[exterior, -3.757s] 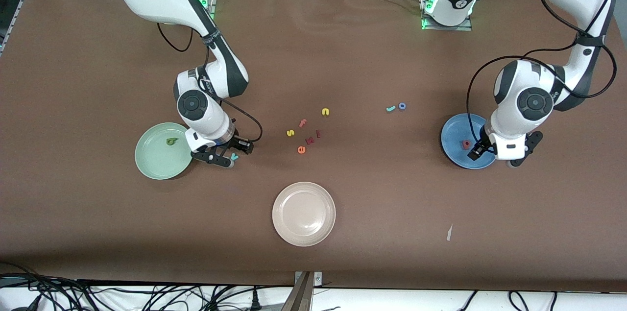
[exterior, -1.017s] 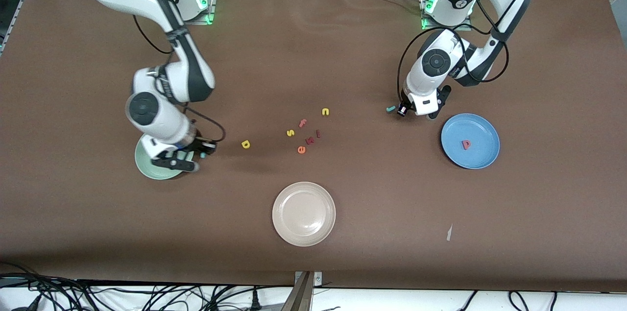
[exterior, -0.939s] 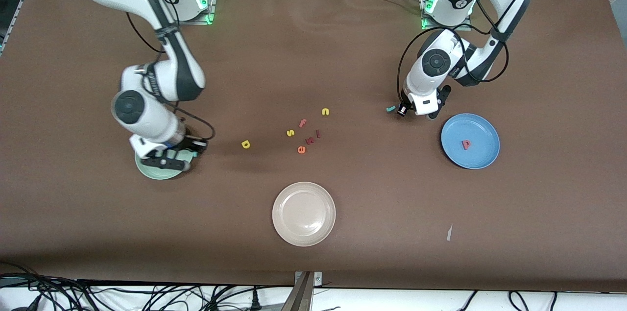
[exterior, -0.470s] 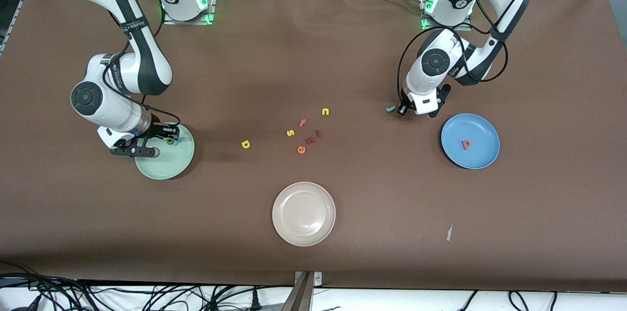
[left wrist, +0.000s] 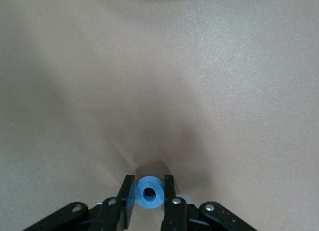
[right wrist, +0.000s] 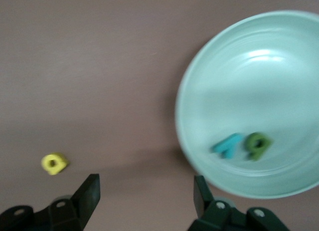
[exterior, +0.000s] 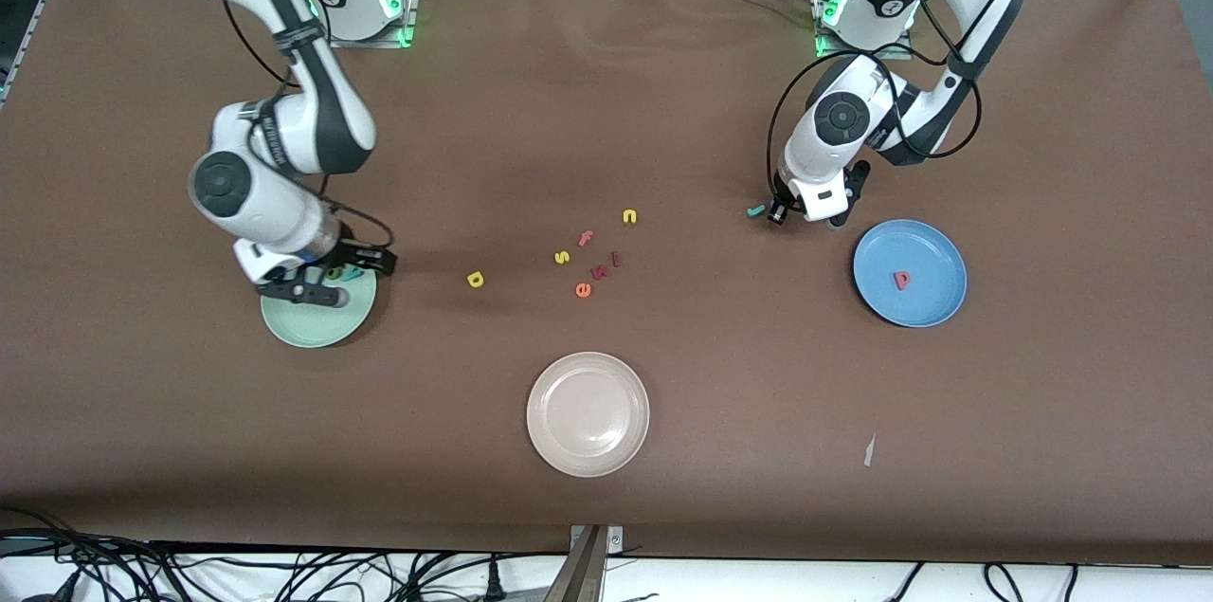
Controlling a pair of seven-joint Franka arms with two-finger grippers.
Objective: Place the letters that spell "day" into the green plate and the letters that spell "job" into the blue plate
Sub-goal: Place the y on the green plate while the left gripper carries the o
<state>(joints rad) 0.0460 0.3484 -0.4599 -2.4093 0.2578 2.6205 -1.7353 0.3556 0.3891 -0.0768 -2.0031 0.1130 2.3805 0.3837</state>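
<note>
The green plate (exterior: 301,327) (right wrist: 279,81) holds the green a (right wrist: 258,144) and the teal y (right wrist: 228,144) side by side. My right gripper (exterior: 349,280) (right wrist: 145,188) hangs open and empty over that plate's rim, on the side toward the yellow d (exterior: 475,279) (right wrist: 54,163), which lies on the table. My left gripper (exterior: 779,214) (left wrist: 149,186) is shut on the blue o (left wrist: 149,192), low at the table beside the teal j (exterior: 755,210). The pink-red b (exterior: 901,279) lies in the blue plate (exterior: 936,249).
A beige-white plate (exterior: 588,413) sits nearest the front camera. Mid-table lie a yellow n (exterior: 629,216), pink f (exterior: 586,238), yellow s (exterior: 562,257), orange e (exterior: 583,290) and two dark red letters (exterior: 599,272). A white scrap (exterior: 869,450) lies near the front edge.
My right gripper carried the teal y over the green plate, opened and let it fall in, then swung back toward the yellow d. My left gripper closed on the blue o.
</note>
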